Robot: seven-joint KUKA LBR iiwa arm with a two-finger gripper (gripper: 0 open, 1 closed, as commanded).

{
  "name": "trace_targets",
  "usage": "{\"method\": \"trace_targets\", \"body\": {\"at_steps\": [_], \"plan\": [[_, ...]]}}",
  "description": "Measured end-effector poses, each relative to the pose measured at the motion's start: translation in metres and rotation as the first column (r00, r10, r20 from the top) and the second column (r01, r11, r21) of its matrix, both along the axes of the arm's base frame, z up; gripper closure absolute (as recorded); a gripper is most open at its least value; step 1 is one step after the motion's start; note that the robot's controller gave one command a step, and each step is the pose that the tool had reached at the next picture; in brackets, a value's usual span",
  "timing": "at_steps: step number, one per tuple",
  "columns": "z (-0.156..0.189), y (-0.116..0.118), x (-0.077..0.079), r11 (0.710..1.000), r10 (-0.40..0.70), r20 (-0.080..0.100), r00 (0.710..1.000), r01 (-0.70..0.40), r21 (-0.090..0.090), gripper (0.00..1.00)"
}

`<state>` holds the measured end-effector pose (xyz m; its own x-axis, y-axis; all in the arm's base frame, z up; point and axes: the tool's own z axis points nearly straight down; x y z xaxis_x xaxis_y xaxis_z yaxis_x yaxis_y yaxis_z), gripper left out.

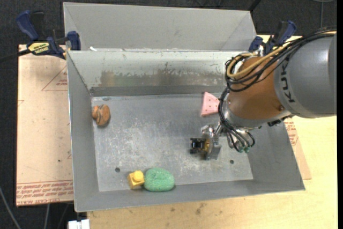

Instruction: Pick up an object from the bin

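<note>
My gripper (205, 148) hangs low over the bin floor at the right of the middle, its dark fingertips close to the metal. No thing shows between them. A pink wedge-shaped piece (208, 105) lies just behind the gripper, near the back wall and partly covered by the arm. A green oval lump (158, 180) rests near the front edge, with a small yellow block (136, 179) touching its left side. A brown rounded piece (101, 113) sits at the far left.
The arm with its orange cover and cables fills the bin's right side. The sloping walls close in on all sides. Bare floor stretches across the middle and left between the things.
</note>
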<state>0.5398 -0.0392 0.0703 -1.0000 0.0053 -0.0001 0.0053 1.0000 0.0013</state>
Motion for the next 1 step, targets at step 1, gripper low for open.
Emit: {"method": "trace_targets", "body": {"at_steps": [1], "plan": [[0.0930,0.0144,0.0209,1.000,0.029,0.003,1.000,-0.029,0.000,1.00]]}}
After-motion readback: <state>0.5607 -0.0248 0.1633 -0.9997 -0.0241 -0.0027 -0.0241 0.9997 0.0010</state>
